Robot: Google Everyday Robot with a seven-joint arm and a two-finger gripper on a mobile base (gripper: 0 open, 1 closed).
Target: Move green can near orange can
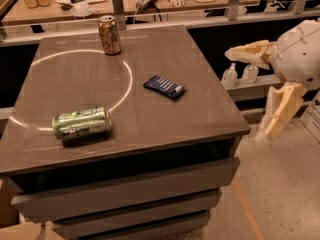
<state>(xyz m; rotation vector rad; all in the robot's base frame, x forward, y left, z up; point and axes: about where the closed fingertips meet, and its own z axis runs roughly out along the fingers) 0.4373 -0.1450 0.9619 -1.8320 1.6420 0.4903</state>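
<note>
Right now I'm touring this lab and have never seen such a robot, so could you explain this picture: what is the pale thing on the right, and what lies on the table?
The pale shape at the right edge is the robot arm's gripper. Its two jaws are spread open and hold nothing, out beyond the table's right side. The single camera looks down on a grey drawer cabinet. On its top, the green can lies on its side near the front left, the orange can stands upright at the back, and a dark blue snack packet lies toward the right. None of them touch.
</note>
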